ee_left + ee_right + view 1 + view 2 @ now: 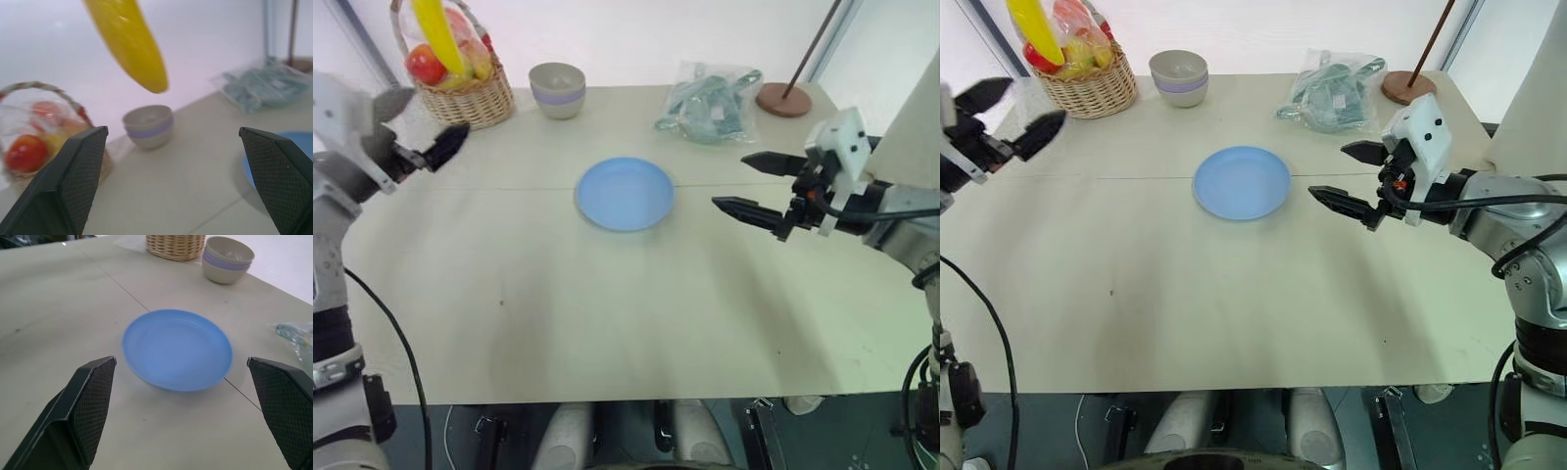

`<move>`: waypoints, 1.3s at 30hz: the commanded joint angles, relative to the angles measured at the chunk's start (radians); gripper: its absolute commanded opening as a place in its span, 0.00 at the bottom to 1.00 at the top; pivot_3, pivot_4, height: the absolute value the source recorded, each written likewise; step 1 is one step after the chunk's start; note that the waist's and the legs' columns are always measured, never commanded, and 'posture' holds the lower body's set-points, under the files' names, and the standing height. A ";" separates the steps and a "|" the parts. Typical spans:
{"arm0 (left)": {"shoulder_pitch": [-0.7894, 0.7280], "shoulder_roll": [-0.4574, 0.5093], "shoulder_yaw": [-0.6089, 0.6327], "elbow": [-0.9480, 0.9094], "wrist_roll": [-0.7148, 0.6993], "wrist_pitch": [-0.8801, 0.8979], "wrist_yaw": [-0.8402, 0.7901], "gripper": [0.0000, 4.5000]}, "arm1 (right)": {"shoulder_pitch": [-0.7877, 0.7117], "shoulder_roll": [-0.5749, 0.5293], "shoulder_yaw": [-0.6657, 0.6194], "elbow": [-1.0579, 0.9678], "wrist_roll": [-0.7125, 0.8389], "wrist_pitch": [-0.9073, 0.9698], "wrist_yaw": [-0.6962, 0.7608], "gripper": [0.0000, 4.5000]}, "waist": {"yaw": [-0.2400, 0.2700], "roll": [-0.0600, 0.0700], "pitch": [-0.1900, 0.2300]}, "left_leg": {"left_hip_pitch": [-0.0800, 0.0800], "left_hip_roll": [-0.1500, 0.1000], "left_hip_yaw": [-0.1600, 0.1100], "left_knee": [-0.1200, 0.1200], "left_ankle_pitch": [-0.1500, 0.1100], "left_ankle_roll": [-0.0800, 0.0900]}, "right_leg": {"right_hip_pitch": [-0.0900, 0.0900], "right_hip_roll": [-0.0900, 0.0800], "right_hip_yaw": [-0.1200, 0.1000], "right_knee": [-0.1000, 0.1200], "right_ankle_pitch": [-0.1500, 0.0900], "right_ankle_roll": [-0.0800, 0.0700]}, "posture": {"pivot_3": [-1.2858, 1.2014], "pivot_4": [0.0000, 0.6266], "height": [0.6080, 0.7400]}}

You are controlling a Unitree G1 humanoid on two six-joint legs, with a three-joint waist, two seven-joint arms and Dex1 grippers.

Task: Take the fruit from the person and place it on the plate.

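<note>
I've got the left hand (pixel 1001 117) raised at the desk's (pixel 607 323) far left corner w/ fingers spread wide and nothing between them, aimed at the banana (pixel 129 41) so it can take the handoff. The banana hangs in the air above and ahead of that hand, its lower tip pointing down, just in front of the wicker basket (pixel 470 98) w/ the red apple (pixel 426 66); what's holding its upper end I can't see, it's cut off by the frame. Not yet touching the fingers, there's a clear gap. Right hand (pixel 1351 176) waits to the right of the blue plate (pixel 625 193), fingers also apart and empty, pointed across at the plate, prob. parked out of the way. Plate sits bare mid-desk, ready as the drop spot. Bowl (pixel 557 88) and a plastic bag (pixel 710 98) sit at the back, clear of the path. My read: approach phase, grasp not started.
</note>
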 commanded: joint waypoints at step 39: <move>-0.508 -0.145 -0.168 0.442 0.050 -0.105 0.118 1.00 | -0.235 0.225 -0.007 -0.038 0.154 0.021 -0.157 0.98 | 0.018 -0.001 -0.001 | -0.001 -0.002 0.000 0.001 0.000 0.000 | 0.000 0.001 -0.001 0.000 0.001 0.001 | 0.52 0.24 1.00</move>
